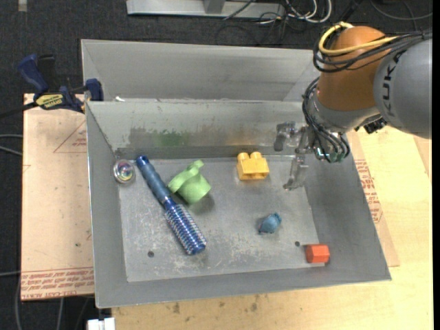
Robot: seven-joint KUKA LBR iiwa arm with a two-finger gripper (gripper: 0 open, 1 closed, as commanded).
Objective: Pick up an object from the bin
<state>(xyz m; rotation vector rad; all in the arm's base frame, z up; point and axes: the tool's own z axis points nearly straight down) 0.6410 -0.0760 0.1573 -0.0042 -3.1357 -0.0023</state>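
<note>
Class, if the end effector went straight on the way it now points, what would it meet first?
Probably bare bin floor, right of the yellow block; nothing appears beneath the end effector, though depth is unclear.

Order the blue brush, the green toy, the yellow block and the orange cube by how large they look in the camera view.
Largest to smallest:
1. blue brush
2. green toy
3. yellow block
4. orange cube
</note>
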